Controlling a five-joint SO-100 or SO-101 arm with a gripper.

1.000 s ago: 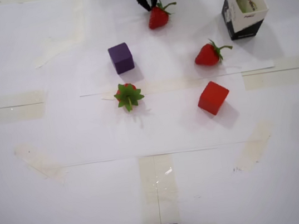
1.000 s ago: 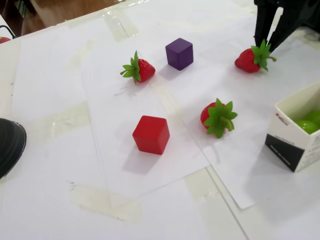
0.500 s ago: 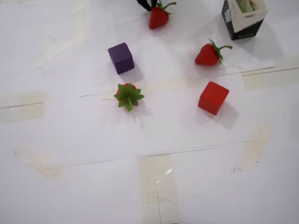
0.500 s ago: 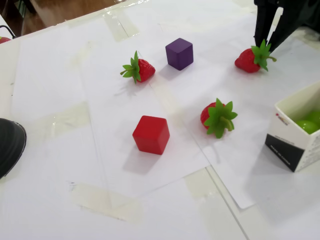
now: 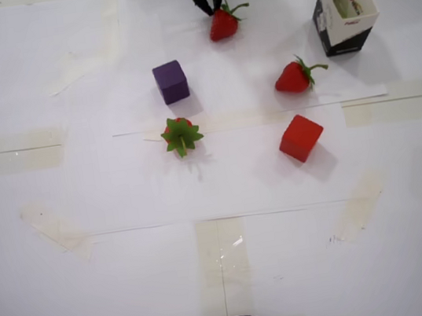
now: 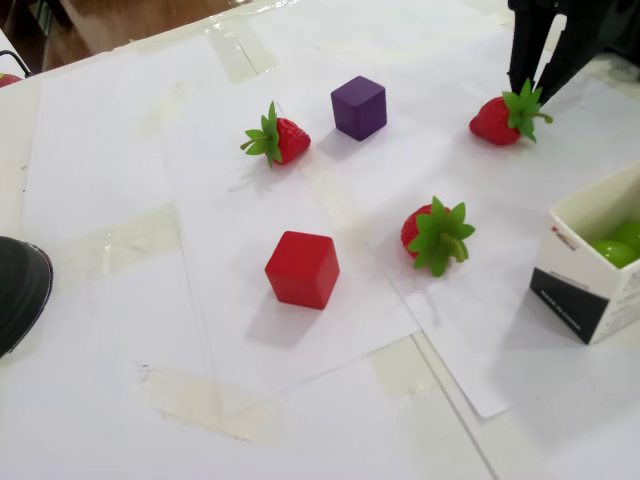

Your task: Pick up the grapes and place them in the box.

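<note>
The grapes are already down inside the box: in the fixed view I can see glossy light-green rounds against its white inner walls at the right edge of the table, though I can't count them from here, and the overhead view shows only a greenish hint inside. No grape lies loose on the paper that I can find. The gripper hangs at the far edge, its two black fingers nearly closed with nothing between them, the tips just over the leafy top of a strawberry, well apart from the box. Two other strawberries and and the purple cube and red cube sit scattered on the paper. Judging by their shine and size, grapes like these would be light, smooth and prone to squirting out of a pinch; I'd take one across its narrow middle, jaws low and centred. The task looks close to finished, if not done.
</note>
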